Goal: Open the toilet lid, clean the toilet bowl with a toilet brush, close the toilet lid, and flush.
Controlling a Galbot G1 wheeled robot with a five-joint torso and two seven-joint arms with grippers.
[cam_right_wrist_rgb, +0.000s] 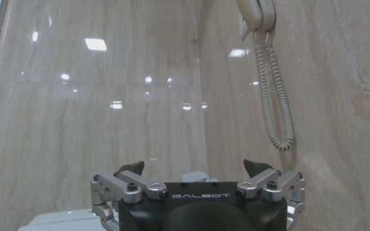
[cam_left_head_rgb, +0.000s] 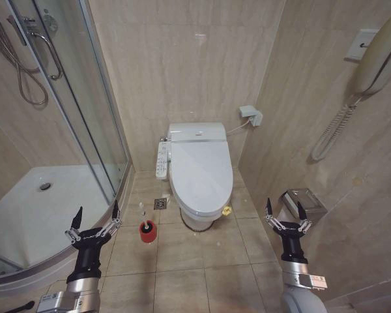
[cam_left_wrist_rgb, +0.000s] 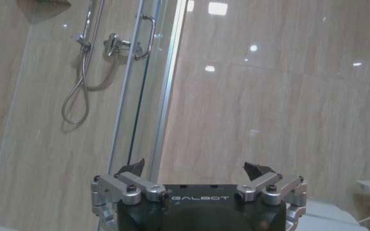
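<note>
The toilet lid (cam_left_head_rgb: pixel 200 171) is a glossy white oval lying flat and shut over the toilet bowl (cam_left_head_rgb: pixel 197 220), with a small yellow item on the floor just to its right. The bowl's inside is hidden under the lid. The toilet brush (cam_left_head_rgb: pixel 143 214) stands upright in its red holder cup (cam_left_head_rgb: pixel 147 231) on the floor, just left of the toilet. My left gripper (cam_left_head_rgb: pixel 96 216) is open, held up at the lower left, short of the brush. My right gripper (cam_left_head_rgb: pixel 285 210) is open at the lower right, beside the wall. Both hold nothing.
A curved glass shower enclosure (cam_left_head_rgb: pixel 85 111) with a white tray (cam_left_head_rgb: pixel 39 202) fills the left. A control panel (cam_left_head_rgb: pixel 161 160) sits on the toilet's left side, a floor drain (cam_left_head_rgb: pixel 160 203) beside it. A paper holder (cam_left_head_rgb: pixel 303 203) and a wall phone (cam_left_head_rgb: pixel 376 55) are on the right wall.
</note>
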